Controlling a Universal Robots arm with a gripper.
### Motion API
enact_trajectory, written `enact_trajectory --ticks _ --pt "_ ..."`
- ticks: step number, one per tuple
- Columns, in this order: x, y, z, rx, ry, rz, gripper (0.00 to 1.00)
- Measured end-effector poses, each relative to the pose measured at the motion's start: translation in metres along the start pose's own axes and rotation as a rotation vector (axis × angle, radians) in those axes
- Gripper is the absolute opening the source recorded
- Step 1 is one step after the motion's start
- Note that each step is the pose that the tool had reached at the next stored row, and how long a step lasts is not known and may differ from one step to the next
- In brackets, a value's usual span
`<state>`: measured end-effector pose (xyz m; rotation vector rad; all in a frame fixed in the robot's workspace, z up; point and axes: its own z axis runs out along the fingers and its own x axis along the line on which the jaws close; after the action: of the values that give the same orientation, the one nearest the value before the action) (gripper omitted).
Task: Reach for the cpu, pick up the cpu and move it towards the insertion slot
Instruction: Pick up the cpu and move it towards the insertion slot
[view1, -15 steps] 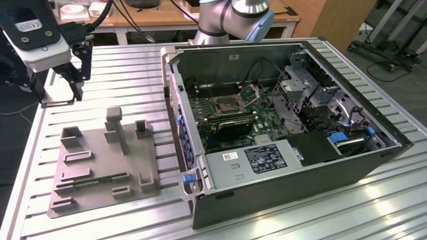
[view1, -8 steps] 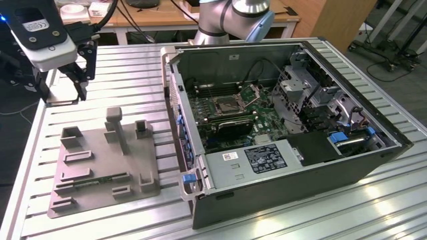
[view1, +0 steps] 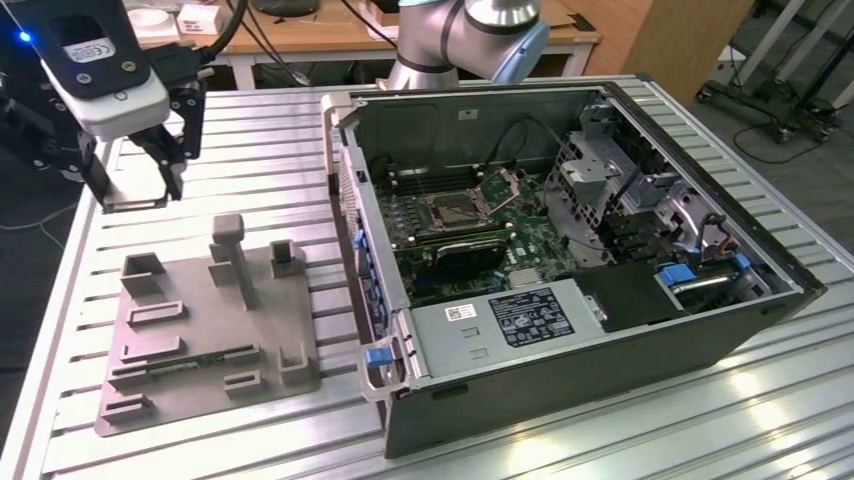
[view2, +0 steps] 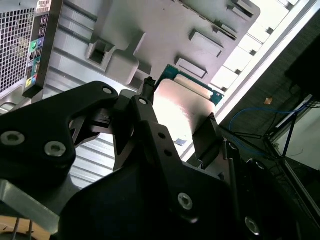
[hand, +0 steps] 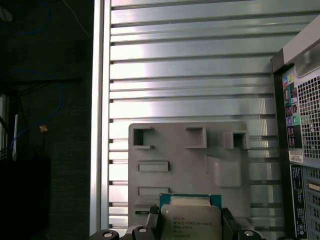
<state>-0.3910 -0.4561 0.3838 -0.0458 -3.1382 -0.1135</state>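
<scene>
- Firmly clamped between the fingers of the gripper (view1: 135, 198), the cpu (hand: 190, 222) hangs above the table, near the far end of the grey tray (view1: 200, 330), at the exterior view's left.
- Small dark print lines its silvery top in the first wrist view, and a green rim frames it.
- The insertion slot (view1: 454, 210) sits inside the open computer case (view1: 534, 400), well apart, toward the exterior view's right.
- A dark printed label (view1: 531, 316) lies on the case's near box; coloured ports (hand: 291, 120) mark its rear panel.
- The ribbed aluminium table (view1: 254, 150) carries everything; a wooden desk (view1: 334, 40) stands beyond.
</scene>
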Motion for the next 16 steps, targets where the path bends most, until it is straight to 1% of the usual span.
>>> enact_trajectory --ticks 10,16 --pt "-0.0067 0.0002 0.0 0.0 0.0 0.0 0.55" --pt "-0.0093 0.0003 0.0 0.0 0.0 0.0 0.55"
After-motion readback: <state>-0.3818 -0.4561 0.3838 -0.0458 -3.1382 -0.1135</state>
